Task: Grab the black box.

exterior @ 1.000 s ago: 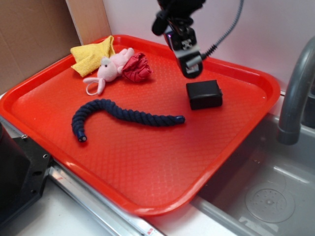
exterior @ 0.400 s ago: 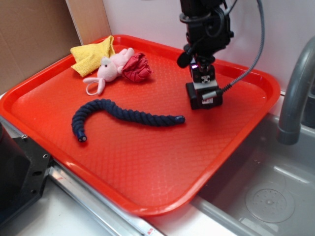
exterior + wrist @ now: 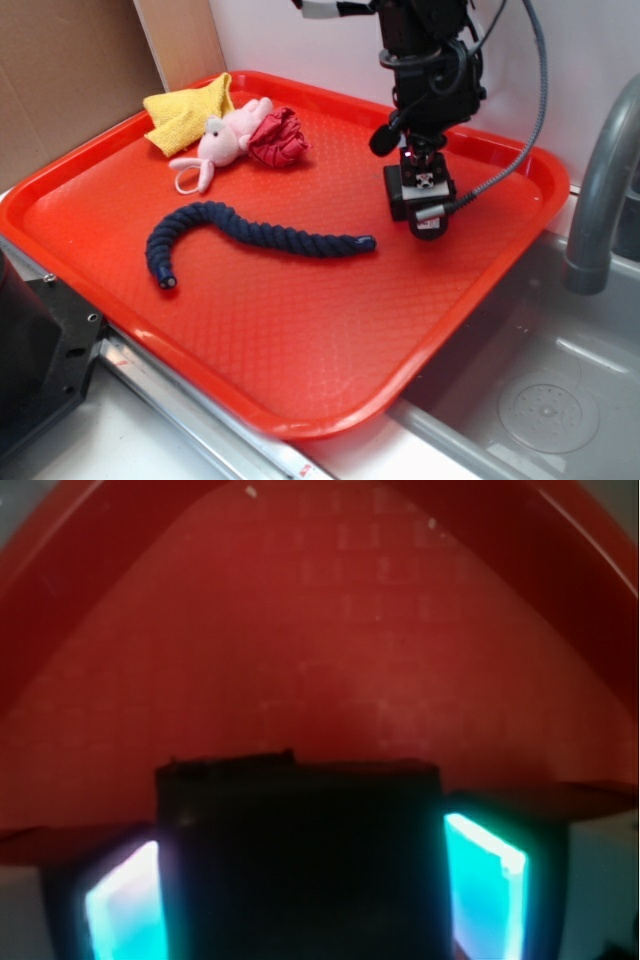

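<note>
Down over the black box (image 3: 397, 192) near the right rear corner of the red tray (image 3: 300, 350), with the end effector (image 3: 425, 205) set low against the tray floor. Seen from the wrist: black box (image 3: 300, 865) filling the gap between two glowing cyan fingers (image 3: 485, 885), one pad on each flank, apparently touching or very nearly so; straddling the box, though whether truly clamped cannot be told. Little room on the right, where the raised tray rim runs close by, then a grey sink basin (image 3: 540, 390) and a grey tap (image 3: 600, 190) just beyond. Open red floor to the front and left of the box. Also lying in the tray: a dark blue rope (image 3: 250, 238) curving across the middle, its near end just left of the box; well apart at the rear left, a pink plush toy (image 3: 222, 142) touching a yellow cloth (image 3: 185, 115) and a crumpled red cloth (image 3: 278, 138). A small black-and-white patterned tag on the end effector body, too small to read. No legible writing elsewhere.
</note>
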### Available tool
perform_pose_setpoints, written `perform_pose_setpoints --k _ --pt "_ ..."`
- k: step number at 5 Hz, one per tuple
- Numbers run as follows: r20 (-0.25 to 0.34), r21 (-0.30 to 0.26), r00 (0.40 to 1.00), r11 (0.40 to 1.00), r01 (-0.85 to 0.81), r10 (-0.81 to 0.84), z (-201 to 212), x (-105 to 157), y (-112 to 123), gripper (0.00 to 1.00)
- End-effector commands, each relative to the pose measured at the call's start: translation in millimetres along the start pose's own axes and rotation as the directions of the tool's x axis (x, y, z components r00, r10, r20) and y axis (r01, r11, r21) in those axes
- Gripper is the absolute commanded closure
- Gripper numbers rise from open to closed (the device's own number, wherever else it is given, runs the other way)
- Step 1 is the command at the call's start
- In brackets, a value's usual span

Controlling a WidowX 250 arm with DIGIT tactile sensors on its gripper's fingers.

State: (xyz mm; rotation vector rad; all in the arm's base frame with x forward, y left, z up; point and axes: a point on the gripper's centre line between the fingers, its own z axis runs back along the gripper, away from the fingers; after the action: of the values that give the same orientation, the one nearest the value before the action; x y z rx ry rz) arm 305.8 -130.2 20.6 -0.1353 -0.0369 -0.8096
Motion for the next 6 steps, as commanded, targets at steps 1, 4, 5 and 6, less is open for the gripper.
perform_pose_setpoints --k 1,4,5,6 --pt "0.012 0.028 1.000 1.000 -0.007 0.007 4 6 -7 0.00" --pt "0.004 0.191 0.948 0.931 -0.312 0.317 97 -26 -13 1.00" --pt "0.044 0.183 0.870 0.852 -0.490 0.491 148 -59 -21 1.00" --pt "0.057 0.172 0.822 0.806 -0.567 0.566 182 -88 -31 1.00"
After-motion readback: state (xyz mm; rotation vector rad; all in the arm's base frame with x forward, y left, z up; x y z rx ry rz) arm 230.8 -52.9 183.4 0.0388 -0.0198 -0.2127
